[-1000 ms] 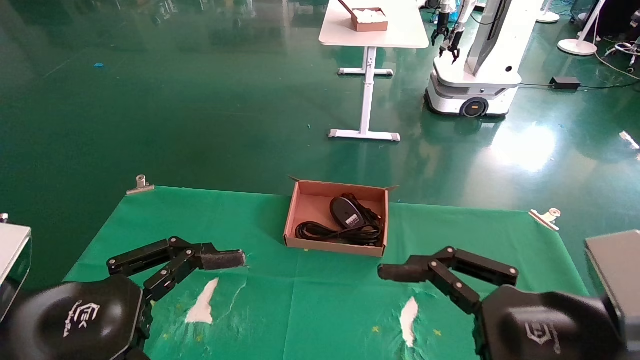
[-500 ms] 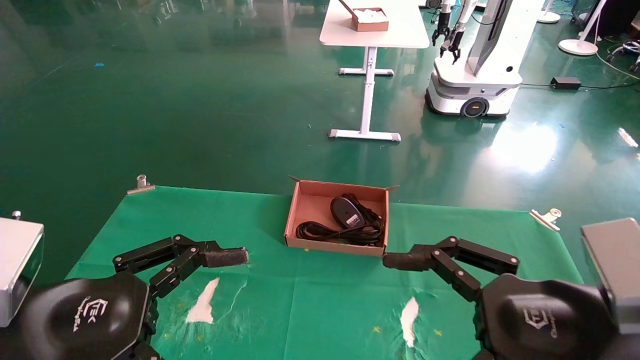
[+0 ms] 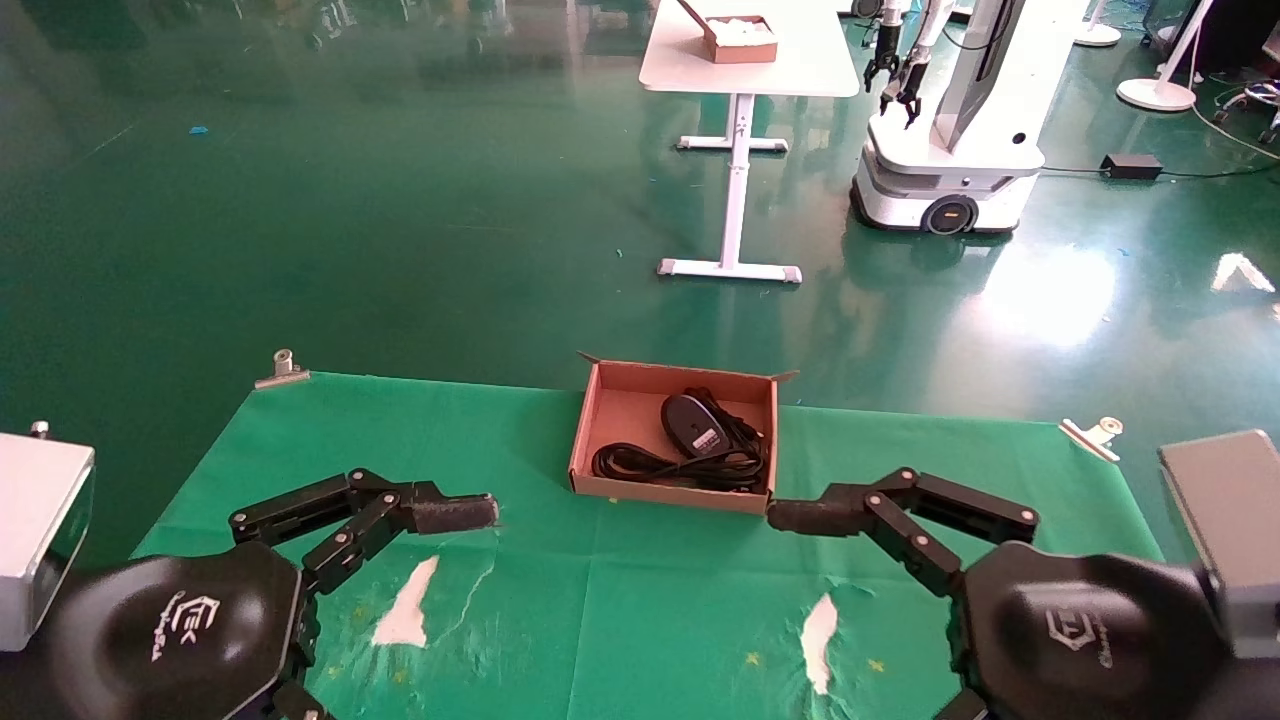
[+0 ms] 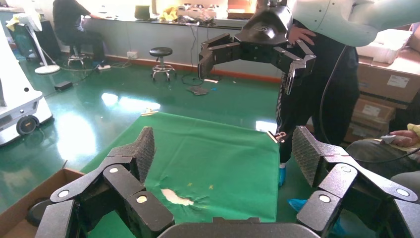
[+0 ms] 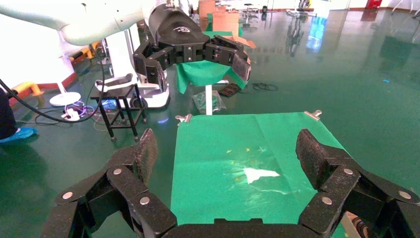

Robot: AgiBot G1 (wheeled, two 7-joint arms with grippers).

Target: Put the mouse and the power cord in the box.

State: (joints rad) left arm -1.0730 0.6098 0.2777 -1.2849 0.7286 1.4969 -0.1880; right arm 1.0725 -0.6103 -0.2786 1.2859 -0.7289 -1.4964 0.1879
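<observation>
We see the mouse [image 3: 693,424] and power cord [image 3: 672,467] lying in the box [image 3: 594,420], at 11 o'clock from the nearer right gripper [image 3: 800,517] and 2 o'clock from the left gripper [image 3: 455,513], both spread wide and empty.

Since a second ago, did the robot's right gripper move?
Yes. The right gripper has crept slightly forward toward the box; its tip now sits just under the box's near right corner, empty and open.

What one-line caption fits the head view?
Mouse and power cord lie in the box; left gripper and right gripper hover open, empty.
</observation>
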